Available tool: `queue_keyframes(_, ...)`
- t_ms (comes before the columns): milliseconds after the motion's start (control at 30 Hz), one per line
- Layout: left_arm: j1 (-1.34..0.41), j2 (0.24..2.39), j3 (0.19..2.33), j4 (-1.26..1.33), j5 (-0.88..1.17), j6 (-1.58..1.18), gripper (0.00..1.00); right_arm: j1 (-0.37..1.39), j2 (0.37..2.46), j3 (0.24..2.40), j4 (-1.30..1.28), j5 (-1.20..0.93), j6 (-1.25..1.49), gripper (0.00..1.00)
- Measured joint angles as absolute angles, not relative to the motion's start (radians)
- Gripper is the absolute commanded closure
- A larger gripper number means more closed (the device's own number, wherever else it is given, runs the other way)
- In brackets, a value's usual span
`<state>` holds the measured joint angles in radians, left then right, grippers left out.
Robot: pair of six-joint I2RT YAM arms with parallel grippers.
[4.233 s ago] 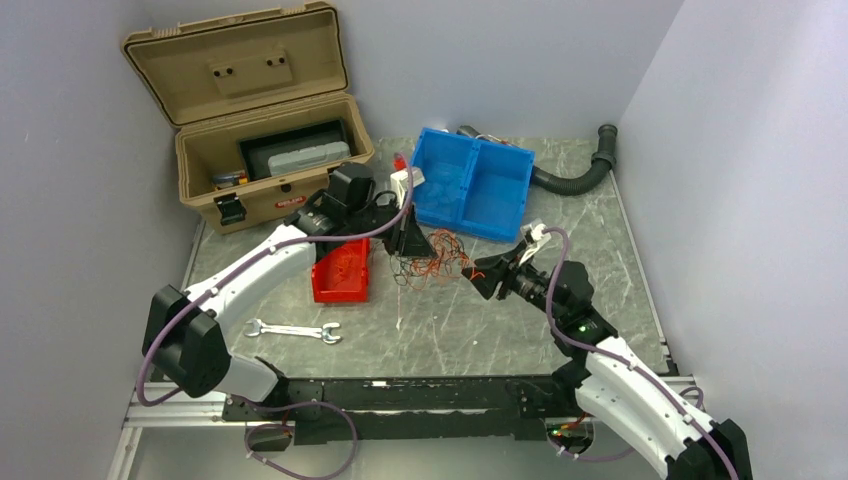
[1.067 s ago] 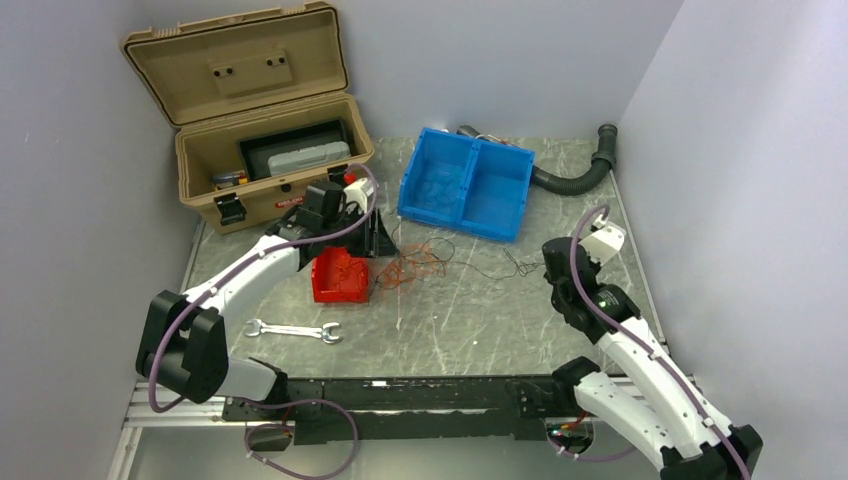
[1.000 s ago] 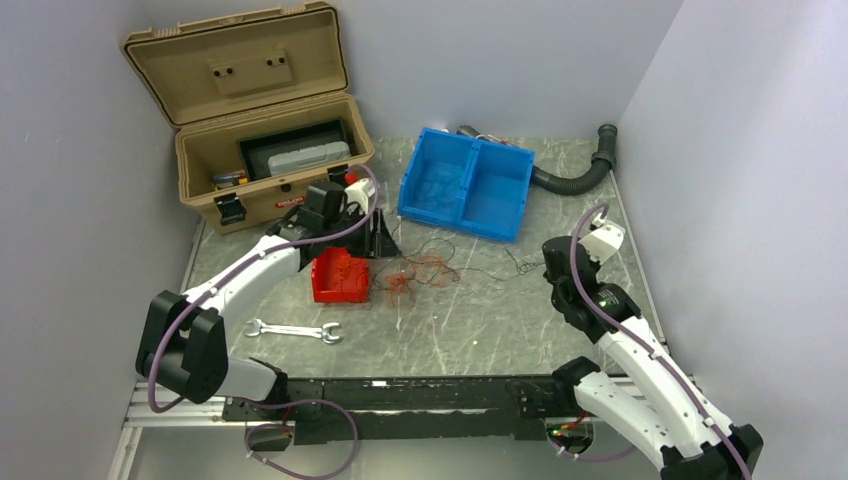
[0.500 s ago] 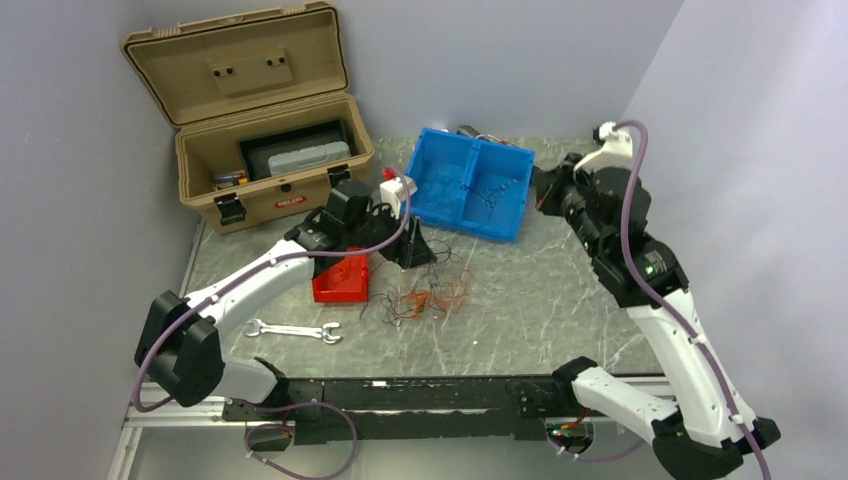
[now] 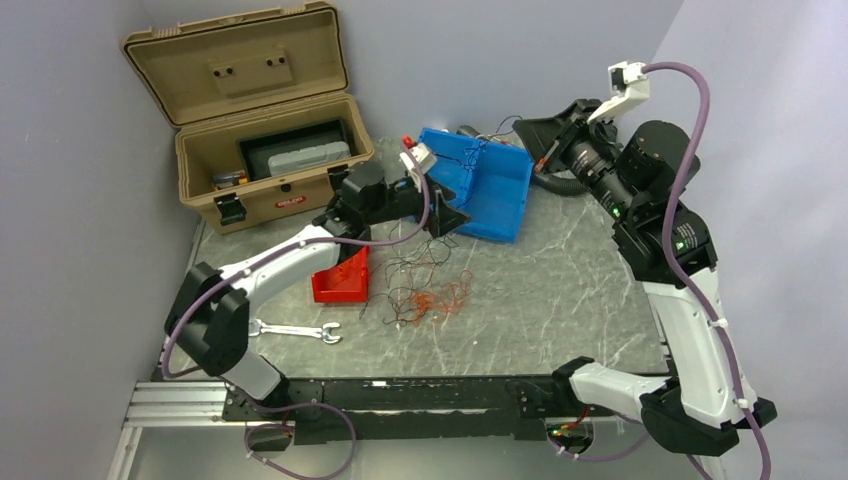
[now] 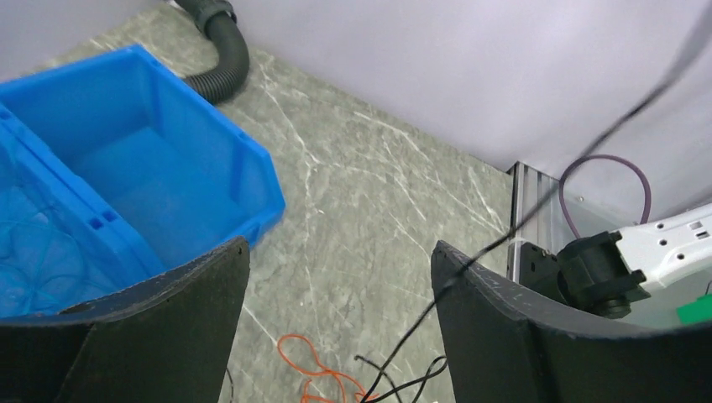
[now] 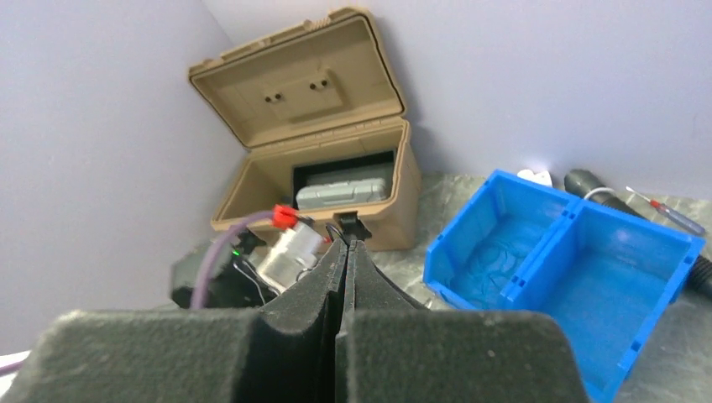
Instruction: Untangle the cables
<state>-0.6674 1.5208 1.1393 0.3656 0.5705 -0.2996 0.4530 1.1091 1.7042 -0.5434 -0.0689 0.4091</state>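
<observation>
The cables (image 5: 428,292) are lying in a loose heap on the table (image 5: 560,300), near its middle. They are just right of the red bin (image 5: 335,288) and nearer than the blue bin (image 5: 508,205). Orange-red loops are sitting at the heap's near right, black wires at its far left. The heap is staying about where it was half a second ago.

The left gripper (image 5: 452,218) has moved farther and to the right since then. It is now hovering at the blue bin's near left corner with its arm reaching out long and low from the left. Its jaws, narrower a few seconds ago, are now standing wide apart.

The right gripper (image 5: 522,127) has climbed from beside the bin's right end. It is now hanging high over the bin's far edge, with its arm standing tall, bent at the elbow and pointing left. Its fingers are pressed together, pinching a thin black wire from the bunch.

The left wrist view is showing what the top view barely shows: a black strand (image 6: 550,197) is running taut from the heap up and to the right. It is passing between the spread fingers, with the hose (image 6: 222,42) beyond the bin. The right wrist view is looking down past its closed tips at the open tan toolbox (image 7: 336,134). Only the top view is taking in the wrench (image 5: 293,331), which is lying at the near left.
</observation>
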Motion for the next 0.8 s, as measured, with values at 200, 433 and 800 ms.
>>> queue_keyframes(200,-0.693,1.624,1.147,0.373,0.580,-0.313,0.52,0.453,1.116,1.760,-0.529,-0.007,0.422,1.00)
queue_keyframes(433,-0.693,1.628,1.116,0.347,0.593,-0.334,0.90,0.453,1.087,1.753,-0.521,0.165,0.402,1.00)
queue_keyframes(800,-0.693,1.514,1.213,0.162,0.646,-0.322,0.96,0.452,0.975,1.246,-0.536,0.279,0.390,0.29)
